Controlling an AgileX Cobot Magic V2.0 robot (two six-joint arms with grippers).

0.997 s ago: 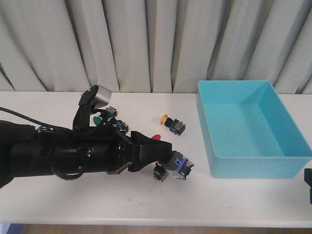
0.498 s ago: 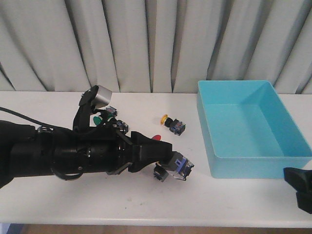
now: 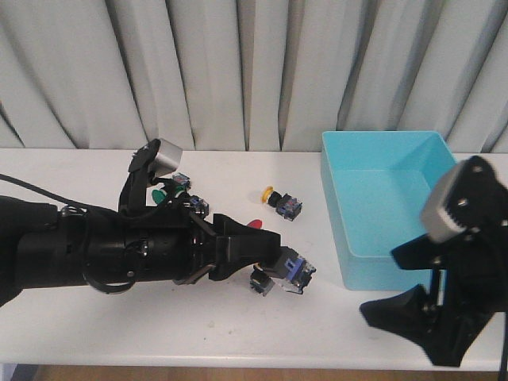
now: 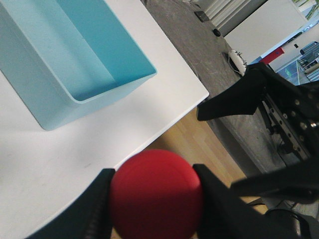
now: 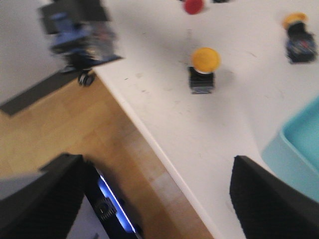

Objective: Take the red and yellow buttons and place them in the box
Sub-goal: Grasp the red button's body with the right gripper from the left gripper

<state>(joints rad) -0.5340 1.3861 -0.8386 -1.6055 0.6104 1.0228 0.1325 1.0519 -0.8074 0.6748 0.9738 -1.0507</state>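
- A cluster of green switches (image 3: 163,194) is seen at the far left, well to the left of the box (image 3: 409,208), partly hidden behind the left arm (image 3: 103,255).
- The left gripper (image 3: 279,272) is stretched high over the table (image 3: 238,325), to the left of the box; in the left wrist view its fingers (image 4: 94,209) are closed on the round cap of a red button (image 4: 156,194).
- A yellow button (image 3: 283,203) lies on its side on the table, left of the box and apart from it.
- Another yellow button (image 5: 203,68) is shown standing cap-up in the blurred right wrist view.
- The box stands open on the table.
- The right gripper (image 3: 425,305) is seen just in front of the box's near right corner, its fingers spread wide with nothing between them.
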